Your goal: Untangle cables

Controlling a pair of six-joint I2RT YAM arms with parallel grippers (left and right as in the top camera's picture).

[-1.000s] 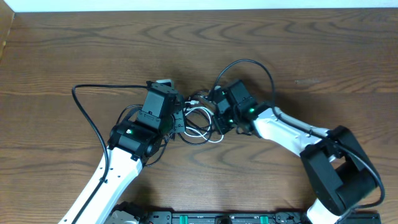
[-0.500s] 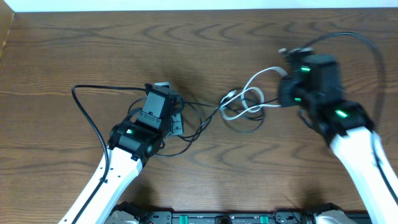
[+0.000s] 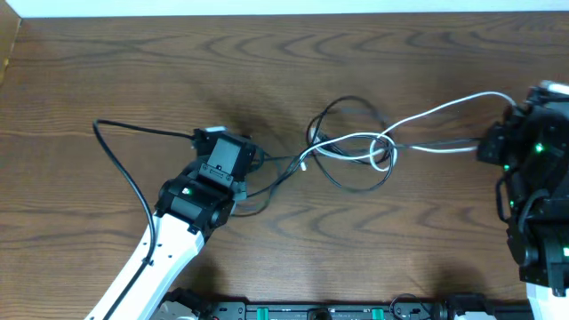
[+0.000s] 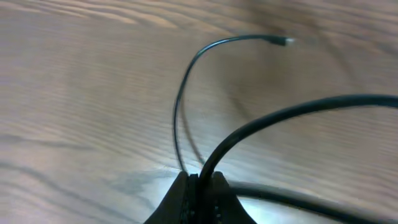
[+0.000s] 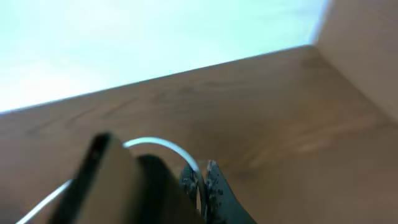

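While L hand (image 4: 200, 182) pinches a black cable (image 4: 249, 127), I see R hand (image 5: 201, 183) pinching the white cable (image 3: 418, 116). Both cords meet in a loose knot (image 3: 382, 151) mid-tabletop (image 3: 133, 62).

— Where does the top view sit?
— Straight above the table (image 3: 107, 53), looking down from far enough to take in both arms, which enter from the lower edge
— And the left wrist one?
— Well above the wood, facing mostly down. The left gripper (image 4: 200, 179) sits at lower centre, closed on a black cable (image 4: 178, 99) that overhead shows mid-frame
— The right?
— Tilted upward past the right gripper (image 5: 200, 167), which pinches the white cable (image 5: 155, 140); overhead shows that cable at right
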